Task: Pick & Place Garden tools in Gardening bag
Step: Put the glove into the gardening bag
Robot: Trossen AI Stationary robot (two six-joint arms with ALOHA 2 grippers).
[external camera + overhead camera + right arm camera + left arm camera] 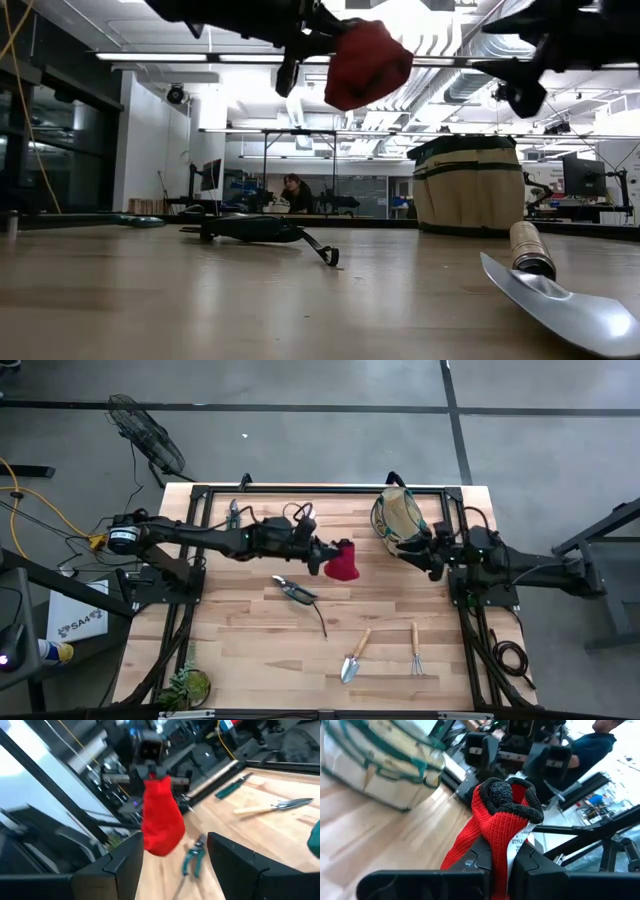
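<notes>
**Red glove held aloft over workbench as bag stands at the far edge**

The wooden table [250,640] carries the scene, its far right corner taken by the gardening bag [398,515], upright with its mouth open; in the low view only its tan side with green bands shows, the contents hidden. The left gripper [325,555] hangs above the middle of the table, its fingers [470,865] pressed tight on the red glove [343,562], which dangles clear of the wood; most of the glove's cuff end is hidden between the dark fingers in the left wrist view. The right gripper [418,550] sits just beside the bag, its jaws spread wide and holding nothing, though from above its tips blur into the bag's handles. Lying on the boards are a green-handled pruner [294,591] near the centre, a trowel [353,658] and a hand rake [416,652] toward the near edge, well apart from the bag. A second pruner [233,512] lies at the far edge, partly behind the left arm. A leafy plant [185,686] sits at the near left corner, cut off by the frame.
</notes>
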